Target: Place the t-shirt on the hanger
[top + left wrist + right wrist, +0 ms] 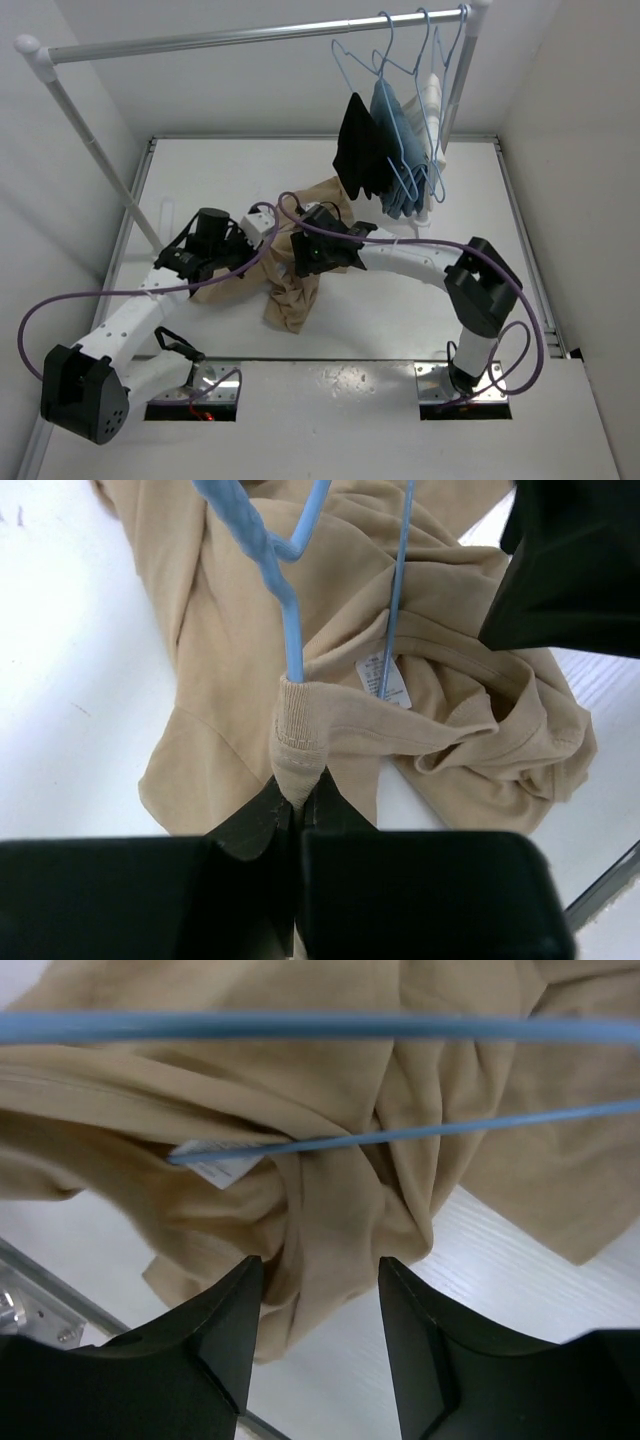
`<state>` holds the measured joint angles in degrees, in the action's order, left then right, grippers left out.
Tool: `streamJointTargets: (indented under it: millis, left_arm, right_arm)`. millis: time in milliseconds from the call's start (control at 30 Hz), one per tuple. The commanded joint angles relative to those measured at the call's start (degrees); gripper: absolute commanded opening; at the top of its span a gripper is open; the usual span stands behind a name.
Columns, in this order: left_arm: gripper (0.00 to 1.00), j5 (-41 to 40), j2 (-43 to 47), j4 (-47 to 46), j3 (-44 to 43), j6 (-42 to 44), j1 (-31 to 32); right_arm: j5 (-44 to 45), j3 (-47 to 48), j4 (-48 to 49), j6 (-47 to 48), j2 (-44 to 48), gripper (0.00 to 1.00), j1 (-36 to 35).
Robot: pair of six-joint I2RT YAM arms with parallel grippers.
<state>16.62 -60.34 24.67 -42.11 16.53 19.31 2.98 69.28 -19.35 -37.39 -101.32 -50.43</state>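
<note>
The tan t-shirt (292, 295) lies crumpled on the white table between the two arms. My left gripper (298, 785) is shut on the ribbed collar (300, 730) of the t-shirt, beside its white neck label (383, 677). The light-blue wire hanger (290, 620) stands just past the pinched collar, and one thin wire of it runs down into the neck opening. My right gripper (318, 1272) is open, its jaws on either side of a fold of the t-shirt (330, 1190) and a little above it. The hanger's wires (320, 1026) cross that view above the cloth. From the top view the grippers (290, 245) are close together.
A clothes rail (250, 38) spans the back, with a slanted pole (100, 160) at the left. A black garment (358, 150), a blue one (395, 150) and a white one (432, 100) hang on it at the right on blue wire hangers. The right gripper's black body (580, 570) looms close.
</note>
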Motion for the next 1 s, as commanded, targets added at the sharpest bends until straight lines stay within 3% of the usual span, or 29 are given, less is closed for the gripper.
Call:
streamJointTargets:
  millis: [0, 367, 533, 567, 667, 833, 967]
  left_arm:
    - [0.0, -1.0, 2.4, -3.0, 1.3, -2.3, -1.6]
    - [0.0, -1.0, 5.1, -6.3, 3.1, -2.9, -2.7]
    - [0.0, -1.0, 5.1, -8.5, 3.1, -3.5, -2.7]
    - [0.0, -0.5, 5.1, -8.5, 3.1, -4.0, -2.7]
    - [0.0, -0.5, 5.1, -8.5, 3.1, -4.1, -3.2]
    - [0.0, -1.1, 5.6, -3.7, 0.5, -0.6, -4.6]
    - [0.0, 4.1, 6.9, 1.8, 0.0, 10.3, -7.3]
  right_arm:
    - [-1.4, 1.8, 1.8, -4.7, -1.2, 0.48, -0.3]
    - [-4.1, 1.6, 1.2, -9.0, -4.9, 0.47, -1.4]
    - [-7.3, 3.9, -1.0, -8.0, -9.6, 0.54, -1.4]
    - [-7.9, 3.9, -1.0, -8.0, -9.6, 0.52, -1.4]
    - [-9.9, 2.9, 0.2, -8.0, -10.2, 0.03, -0.8]
    - [-2.5, -4.3, -0.7, -8.6, -4.0, 0.0, 1.2]
    - [7.7, -12.7, -3.7, -9.1, 5.1, 0.0, 4.6]
